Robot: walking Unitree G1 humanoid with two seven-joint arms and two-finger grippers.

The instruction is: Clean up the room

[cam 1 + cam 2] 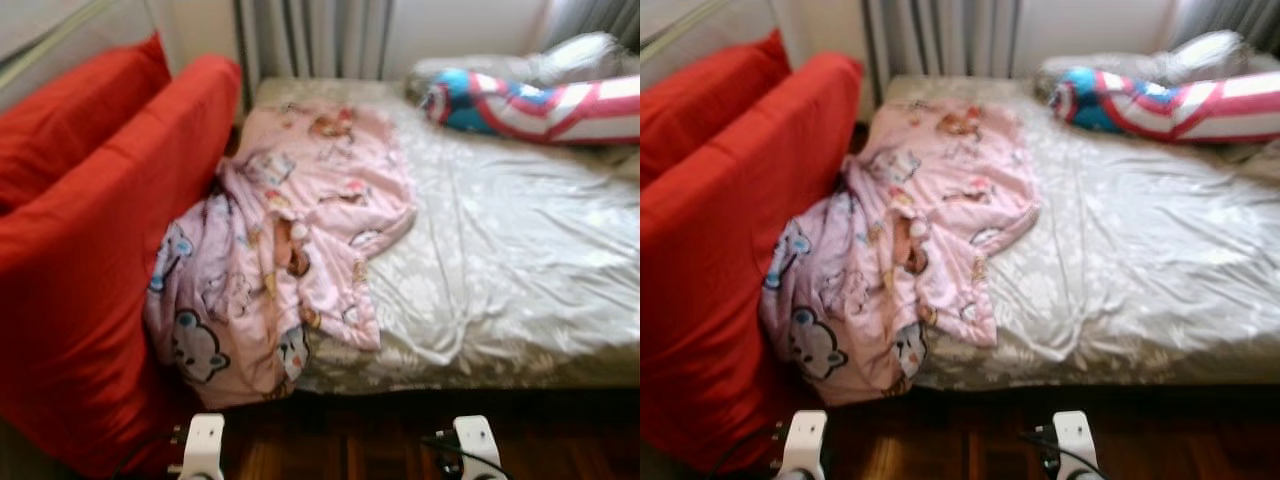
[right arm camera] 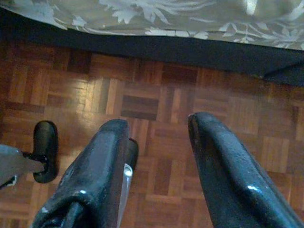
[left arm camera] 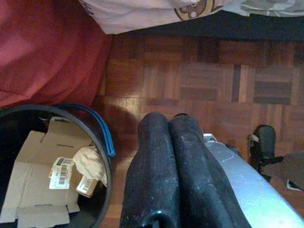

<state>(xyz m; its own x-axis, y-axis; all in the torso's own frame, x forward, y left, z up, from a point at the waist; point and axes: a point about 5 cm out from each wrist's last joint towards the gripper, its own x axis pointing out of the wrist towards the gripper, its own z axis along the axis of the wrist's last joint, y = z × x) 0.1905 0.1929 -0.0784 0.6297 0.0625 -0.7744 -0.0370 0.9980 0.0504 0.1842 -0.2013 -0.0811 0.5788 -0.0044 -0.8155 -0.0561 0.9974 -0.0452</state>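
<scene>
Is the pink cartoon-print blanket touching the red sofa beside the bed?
Touching. In the left eye view the pink cartoon-print blanket hangs off the bed's corner and its left edge presses against the red sofa, with no gap visible between them.

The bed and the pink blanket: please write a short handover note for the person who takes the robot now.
Left gripper: shut, empty, low over the parquet floor beside the black bin, which holds cardboard and crumpled paper.
Right gripper: open, empty, above the floor near the bed's edge.
Pink blanket: crumpled, hanging off the bed by the red sofa. Striped pillow lies at the bed's far end.
Done: some rubbish binned. Left: straighten the blanket.
</scene>
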